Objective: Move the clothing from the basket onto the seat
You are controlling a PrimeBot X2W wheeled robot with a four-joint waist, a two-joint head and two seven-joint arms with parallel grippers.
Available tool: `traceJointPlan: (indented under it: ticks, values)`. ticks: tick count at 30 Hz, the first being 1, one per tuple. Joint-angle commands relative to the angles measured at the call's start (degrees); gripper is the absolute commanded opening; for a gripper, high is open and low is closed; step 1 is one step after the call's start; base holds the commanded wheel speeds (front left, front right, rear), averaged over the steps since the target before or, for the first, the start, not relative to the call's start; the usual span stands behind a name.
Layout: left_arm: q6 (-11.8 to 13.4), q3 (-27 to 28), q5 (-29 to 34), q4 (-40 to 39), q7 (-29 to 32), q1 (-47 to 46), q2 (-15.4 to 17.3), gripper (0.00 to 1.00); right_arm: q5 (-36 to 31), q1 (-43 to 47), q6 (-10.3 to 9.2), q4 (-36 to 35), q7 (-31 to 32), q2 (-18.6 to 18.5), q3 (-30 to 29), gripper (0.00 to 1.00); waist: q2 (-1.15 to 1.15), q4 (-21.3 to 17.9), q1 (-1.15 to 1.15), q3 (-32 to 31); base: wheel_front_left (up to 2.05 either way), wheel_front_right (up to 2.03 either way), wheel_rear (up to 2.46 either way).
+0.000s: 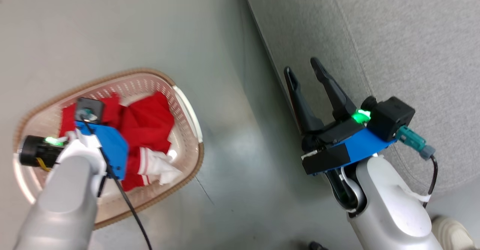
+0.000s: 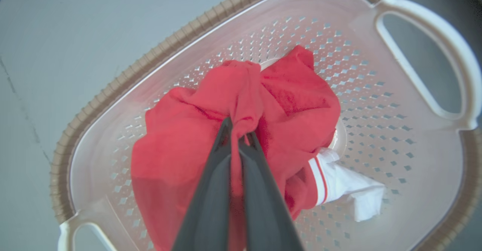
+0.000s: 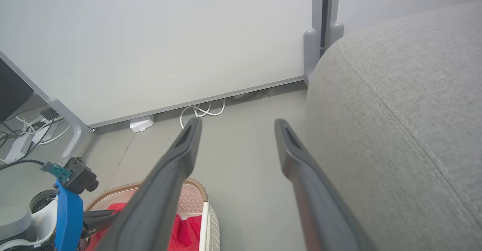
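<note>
Crumpled clothing (image 2: 180, 142), white end toward basket (image 2: 414, 168) rim

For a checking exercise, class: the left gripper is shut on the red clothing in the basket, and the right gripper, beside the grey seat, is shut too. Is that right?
Not quite: the right gripper, beside the grey seat, is open, its jaws wide apart and empty, as the right wrist view shows. The left gripper is shut on the red clothing in the basket.
</note>
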Motion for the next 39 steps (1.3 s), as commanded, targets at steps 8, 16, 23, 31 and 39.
traceJointPlan:
  ticks: [8,16,23,31,39]
  values:
    - [-2.9,-1.6,-2.4,5.5,-9.7,-0.3,-7.6,0.0,-3.1,5.4,0.03,4.1,-0.2,-0.2,-2.1,1.0,0.0,7.8,0.0,-17.6,0.0,0.0,0.0]
    - [-4.7,-4.0,-5.1,6.9,-15.5,-0.1,-13.6,0.0,-5.0,11.2,0.03,7.8,-0.2,-0.2,-3.6,1.0,0.0,12.3,0.0,-28.1,0.0,0.0,0.0]
    - [-5.5,-9.4,-11.1,1.0,-17.0,1.3,-14.8,0.0,-6.0,16.2,0.03,8.5,1.7,-0.2,-4.4,1.0,0.0,14.6,0.0,-35.2,0.0,0.0,0.0]
    - [-5.4,-17.7,-19.4,-8.6,-14.9,0.1,-14.7,0.0,-6.3,19.0,0.03,6.2,4.0,-0.2,-3.9,1.0,0.0,15.5,0.0,-37.8,0.0,0.0,0.0]
    - [-3.1,-24.0,-25.0,-13.5,-13.7,-1.7,-14.7,0.0,-6.6,20.1,0.03,4.4,5.6,-0.2,-3.3,1.0,0.0,15.6,0.0,-39.1,0.0,0.0,0.0]
